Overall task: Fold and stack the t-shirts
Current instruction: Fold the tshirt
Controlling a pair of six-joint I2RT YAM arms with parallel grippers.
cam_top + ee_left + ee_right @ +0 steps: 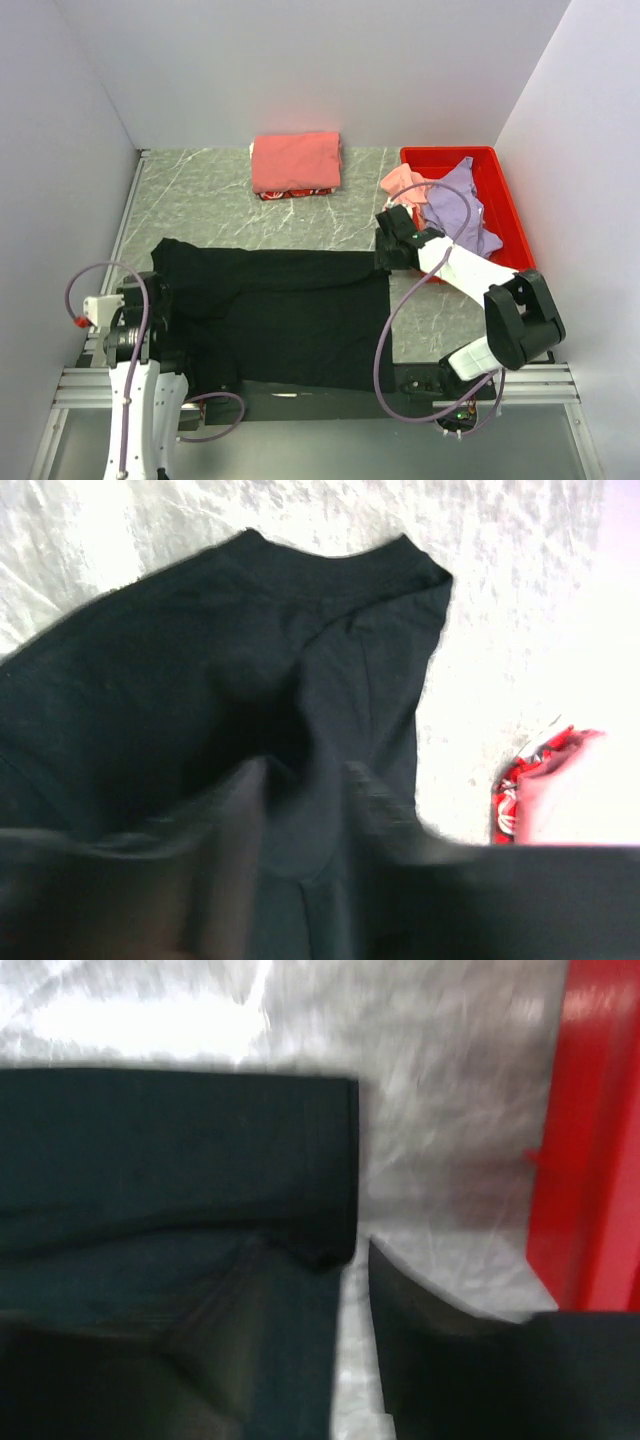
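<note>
Black t-shirt [290, 315] is lying flat on the counter [200, 200], its long axis running nine to three o'clock. The left end effector [165, 305] is hovering, spread, over its nine o'clock end, and the right end effector [390, 245], likewise spread, over its two o'clock corner.

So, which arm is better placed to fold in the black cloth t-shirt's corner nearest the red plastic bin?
Right. The right hand is over that black t-shirt corner; the left hand is at the opposite end.

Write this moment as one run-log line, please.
black shirt spread out | left tool open over it | right tool open at its corner
</note>
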